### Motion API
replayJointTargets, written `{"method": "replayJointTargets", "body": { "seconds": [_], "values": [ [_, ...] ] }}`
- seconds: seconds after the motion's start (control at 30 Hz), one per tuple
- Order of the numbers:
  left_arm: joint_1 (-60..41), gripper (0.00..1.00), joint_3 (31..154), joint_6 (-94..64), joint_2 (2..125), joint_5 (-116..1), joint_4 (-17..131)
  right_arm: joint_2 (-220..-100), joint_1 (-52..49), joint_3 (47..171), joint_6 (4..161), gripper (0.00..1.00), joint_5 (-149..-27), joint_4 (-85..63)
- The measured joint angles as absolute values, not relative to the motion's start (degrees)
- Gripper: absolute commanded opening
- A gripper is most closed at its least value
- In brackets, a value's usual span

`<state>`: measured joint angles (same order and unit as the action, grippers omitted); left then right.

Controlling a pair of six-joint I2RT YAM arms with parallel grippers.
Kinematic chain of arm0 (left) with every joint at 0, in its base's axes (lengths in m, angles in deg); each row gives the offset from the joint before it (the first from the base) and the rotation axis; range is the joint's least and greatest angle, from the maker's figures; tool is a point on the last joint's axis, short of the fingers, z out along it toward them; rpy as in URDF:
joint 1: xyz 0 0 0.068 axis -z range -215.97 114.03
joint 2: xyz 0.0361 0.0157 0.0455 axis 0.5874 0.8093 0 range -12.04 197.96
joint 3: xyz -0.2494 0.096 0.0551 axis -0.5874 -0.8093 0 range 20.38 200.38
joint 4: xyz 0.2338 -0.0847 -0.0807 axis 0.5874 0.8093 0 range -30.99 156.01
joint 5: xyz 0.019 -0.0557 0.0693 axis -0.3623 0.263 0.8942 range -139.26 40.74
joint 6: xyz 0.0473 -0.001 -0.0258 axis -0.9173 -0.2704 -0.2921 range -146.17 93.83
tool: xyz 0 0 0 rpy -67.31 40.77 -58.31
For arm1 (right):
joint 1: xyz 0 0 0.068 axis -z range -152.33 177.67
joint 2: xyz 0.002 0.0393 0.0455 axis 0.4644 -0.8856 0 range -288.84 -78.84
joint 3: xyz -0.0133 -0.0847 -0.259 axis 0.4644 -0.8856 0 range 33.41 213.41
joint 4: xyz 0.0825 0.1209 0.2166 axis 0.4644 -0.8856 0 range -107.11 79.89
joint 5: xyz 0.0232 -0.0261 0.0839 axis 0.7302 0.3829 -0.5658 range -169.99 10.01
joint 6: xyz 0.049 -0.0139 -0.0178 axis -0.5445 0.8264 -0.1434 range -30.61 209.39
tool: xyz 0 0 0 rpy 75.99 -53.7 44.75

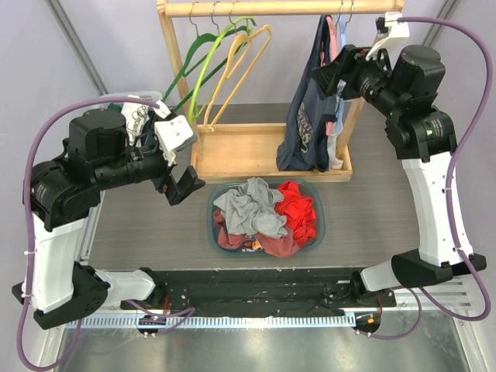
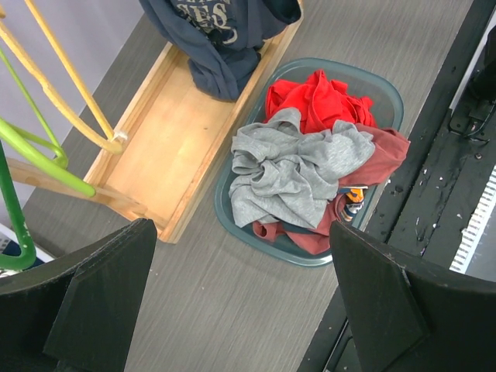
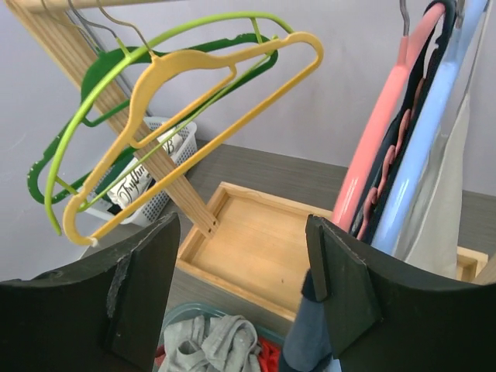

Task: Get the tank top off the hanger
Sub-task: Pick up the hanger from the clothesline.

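Note:
A navy tank top [image 1: 308,124] with white print hangs on a pink hanger [image 3: 384,132] at the right end of the wooden rack; its hem shows in the left wrist view [image 2: 221,35]. A light blue hanger [image 3: 430,136] with a white garment hangs beside it. My right gripper [image 1: 329,74] is open, up by the rack next to the tank top's upper right edge; in its own view [image 3: 240,287] the navy cloth lies against the right finger [image 3: 341,283]. My left gripper [image 1: 180,182] is open and empty above the table, left of the basket.
A teal basket [image 1: 319,225] holds grey, red and maroon clothes in front of the rack's wooden base tray [image 1: 240,151]. Empty yellow [image 1: 246,62], light green [image 1: 213,62] and dark green hangers hang at the rack's left. A white basket [image 1: 132,108] stands at the back left.

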<state>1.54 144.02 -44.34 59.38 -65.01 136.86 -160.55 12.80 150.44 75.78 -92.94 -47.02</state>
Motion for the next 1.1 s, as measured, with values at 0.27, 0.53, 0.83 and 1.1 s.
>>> {"method": "replayJointTargets", "body": {
  "seconds": [0.27,0.53,0.83,1.1],
  "values": [
    [1.33,0.99,144.02,-44.34,59.40,-65.40,136.86,-160.05,5.96,149.50,75.65,0.79,-84.83,-47.10],
    [1.11,1.00,144.02,-44.34,59.32,-65.51,136.86,-156.27,6.16,141.85,75.70,0.80,-77.40,-46.54],
    [1.06,1.00,144.02,-44.34,59.32,-65.95,136.86,-149.03,6.16,138.83,76.61,0.81,-74.64,-46.21],
    [0.74,0.99,144.02,-44.32,59.32,-66.67,136.88,-146.32,6.16,136.52,78.78,0.84,-71.61,-46.16]
  ]
}}
